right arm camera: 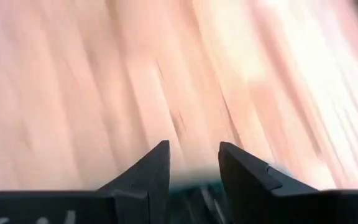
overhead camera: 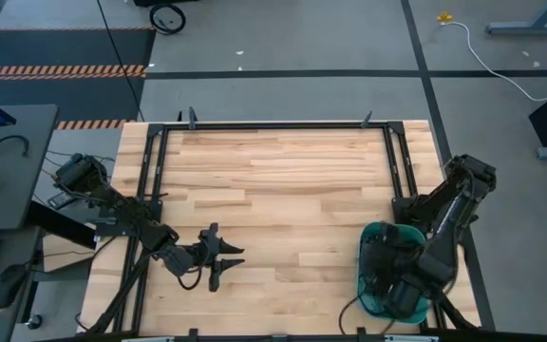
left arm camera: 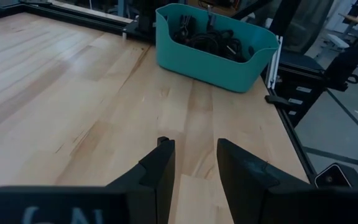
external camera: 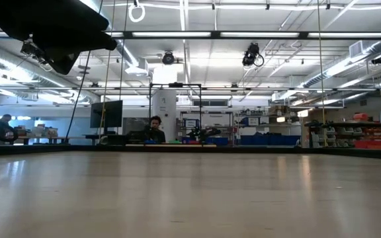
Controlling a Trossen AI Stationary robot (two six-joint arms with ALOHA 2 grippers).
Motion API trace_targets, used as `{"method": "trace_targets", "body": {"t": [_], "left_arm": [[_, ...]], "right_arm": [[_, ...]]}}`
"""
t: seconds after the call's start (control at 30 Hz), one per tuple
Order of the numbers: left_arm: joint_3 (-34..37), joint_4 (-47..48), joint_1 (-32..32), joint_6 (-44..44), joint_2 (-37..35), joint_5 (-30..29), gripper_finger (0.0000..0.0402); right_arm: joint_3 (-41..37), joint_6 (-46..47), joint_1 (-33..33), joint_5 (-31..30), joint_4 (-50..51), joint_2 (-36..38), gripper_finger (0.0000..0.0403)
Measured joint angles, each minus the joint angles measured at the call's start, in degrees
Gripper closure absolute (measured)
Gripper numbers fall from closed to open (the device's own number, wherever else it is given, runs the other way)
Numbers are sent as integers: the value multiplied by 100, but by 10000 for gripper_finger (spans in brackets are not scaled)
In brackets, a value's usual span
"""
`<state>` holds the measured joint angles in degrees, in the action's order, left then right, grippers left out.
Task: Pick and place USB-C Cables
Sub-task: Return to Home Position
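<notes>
Several black USB-C cables (left arm camera: 211, 40) lie heaped inside a teal bin (left arm camera: 197, 62) near the table's right near corner (overhead camera: 363, 249). My left gripper (left arm camera: 194, 147) is open and empty. It hovers over bare wood near the near edge (overhead camera: 228, 256), left of centre, and points toward the bin. My right arm (overhead camera: 435, 237) reaches over the bin. My right gripper (right arm camera: 194, 152) is open with nothing between its fingers, and a strip of teal shows just below them. In the high view the arm hides that gripper.
Black frame rails (overhead camera: 273, 125) run round the wooden tabletop (overhead camera: 283, 190), whose middle is bare. A grey side table (overhead camera: 8, 161) with small items stands off the left edge. In the low view a seated person (external camera: 154, 125) shows far behind the table.
</notes>
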<state>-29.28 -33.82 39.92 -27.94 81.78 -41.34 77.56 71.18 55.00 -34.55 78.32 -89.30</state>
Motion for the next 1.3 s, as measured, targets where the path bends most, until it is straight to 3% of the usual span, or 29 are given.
{"method": "trace_targets", "body": {"t": [0.13, 0.2, 0.27, 0.33, 0.47, 0.53, 0.6, 0.73, 0.87, 0.97, 1.1, 1.2, 1.3], "left_arm": [[0, 0, 0, 0, 0, 1, 276], [0, -14, 0, 0, 0, 0, 276], [0, -33, 0, 0, 0, 0, 276], [0, -71, 0, 4, 0, 0, 276], [0, -231, 0, 19, 0, 0, 276], [0, -290, 0, 52, 0, 0, 276], [0, -319, 0, 55, 0, 2, 276], [0, -328, 1, 50, 0, 2, 276], [0, -306, 0, 51, 0, 2, 276], [0, -271, 2, 52, 0, 2, 276], [0, -227, 1, 55, 0, 4, 276], [0, -221, 2, 54, 0, 4, 276], [0, -212, 0, 52, 0, 2, 276]], "right_arm": [[-471, -416, 286, -1824, -1911, -32, 281], [-891, -891, 348, -2288, -3326, -64, 296], [-1461, -1637, 348, -2344, -5262, -66, 316], [-2063, -2641, 240, -2057, -7530, -68, 340], [-3105, -5067, -210, -702, -11947, -266, 391], [-3398, -6089, -562, 70, -13339, -382, 396], [-3637, -6572, -1013, 980, -14029, -324, 395], [-3996, -6863, -2030, 2251, -14090, 344, 399], [-4454, -6741, -2936, 2839, -13245, 1696, 399], [-4769, -6630, -3365, 2671, -12195, 2941, 400], [-4945, -6417, -3465, 2006, -10371, 4474, 400], [-5056, -6218, -3406, 1735, -9303, 5313, 400], [-5394, -6142, -3403, 1668, -8956, 5835, 400]]}}
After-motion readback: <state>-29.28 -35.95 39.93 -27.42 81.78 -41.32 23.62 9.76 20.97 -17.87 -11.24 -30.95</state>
